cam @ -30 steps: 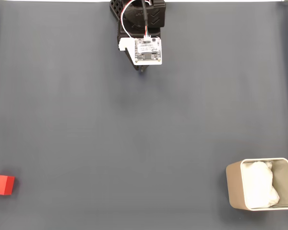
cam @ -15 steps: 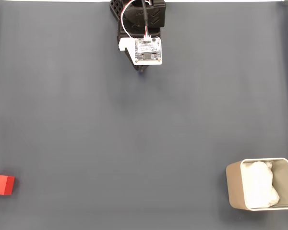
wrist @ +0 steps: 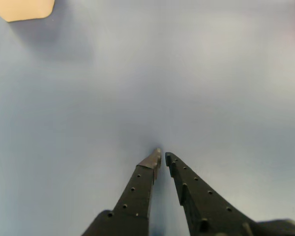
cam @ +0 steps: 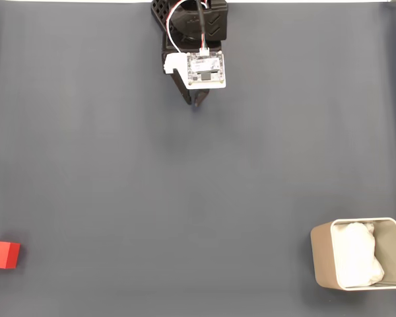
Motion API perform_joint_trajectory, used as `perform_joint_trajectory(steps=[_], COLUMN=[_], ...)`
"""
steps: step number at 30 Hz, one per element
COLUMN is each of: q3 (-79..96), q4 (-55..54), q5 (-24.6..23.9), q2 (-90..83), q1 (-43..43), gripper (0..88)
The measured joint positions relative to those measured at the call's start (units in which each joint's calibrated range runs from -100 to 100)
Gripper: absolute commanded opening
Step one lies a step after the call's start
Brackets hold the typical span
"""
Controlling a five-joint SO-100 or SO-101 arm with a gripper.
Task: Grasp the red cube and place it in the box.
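Tool (wrist: 162, 156) sitting top-center, tips nearly together (empty), needing to spread wide before reaching lower-left for the red cube (cam: 2, 254).

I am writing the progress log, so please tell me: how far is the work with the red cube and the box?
Nothing looks done yet. The red cube lies on the mat at the fixed view's left edge, far from the box at lower right, which holds white lining. In hand: nothing; the tool is nearly closed and empty, near the arm's base. Left: reaching, grasping, carrying and placing.
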Motion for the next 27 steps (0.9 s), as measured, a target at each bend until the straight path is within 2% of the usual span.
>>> perform_joint_trajectory(steps=[16, 27], q3=[-1.36, -7.78], q4=[-16.95, -21.64], q5=[1.17, 1.32], q2=[2.95, 9.47], q1=[0.30, 0.67], gripper=[0.0, 0.0])
